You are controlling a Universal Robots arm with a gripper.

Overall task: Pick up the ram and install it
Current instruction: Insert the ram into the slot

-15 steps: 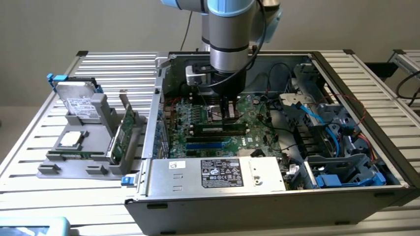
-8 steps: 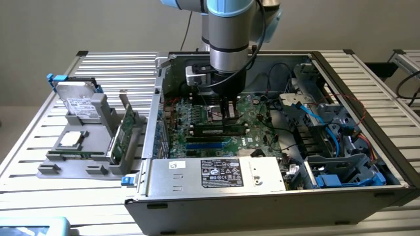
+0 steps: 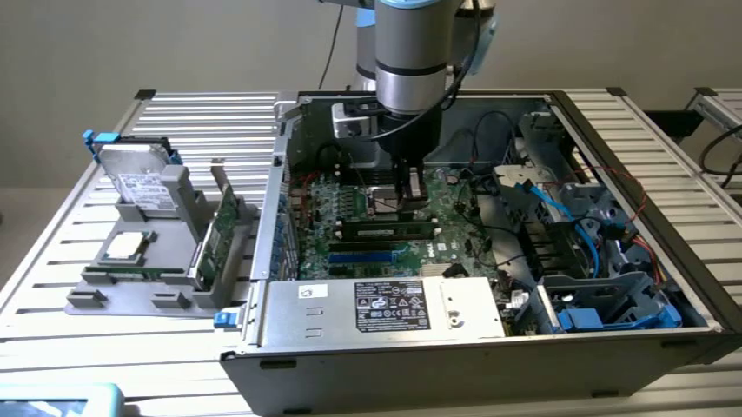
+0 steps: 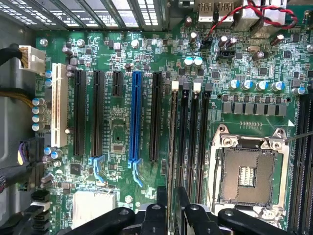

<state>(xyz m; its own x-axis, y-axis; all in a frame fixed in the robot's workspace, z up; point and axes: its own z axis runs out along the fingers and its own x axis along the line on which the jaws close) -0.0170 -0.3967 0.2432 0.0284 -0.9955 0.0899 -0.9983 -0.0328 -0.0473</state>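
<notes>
- Gripper (image 4: 171,198) hangs low inside the open computer case (image 3: 464,365), towards its far side in the exterior view. Its jaws stand slightly apart, one on each side of the ram (image 4: 172,147), and look loosened rather than clamped on it.
- Seen edge-on from the wrist, the ram stands upright in a memory slot of the motherboard (image 4: 113,105). It is the slot farthest from the CPU socket (image 4: 246,171) and next to a long black expansion slot (image 4: 156,115).
- Whether the stick is pressed fully home I cannot tell. The white latch (image 4: 175,86) at the slot's end is visible, but its position is hard to read.
- Half-seating is the main risk. If one end sits higher than the other, the latches will not catch and the contacts will not mate.
- If a jaw touches the board's face when the arm lifts, friction could tilt the ram or drag it out of the slot.
- Pushing down off-centre, or with the notch out of line, could flex the thin board or strain the slot.
- The open CPU socket lies close by with its contacts bare, so a sideways slip could scrape them.
- Blue cables (image 3: 545,204) lie to the exterior view's right, well apart from the gripper.
</notes>
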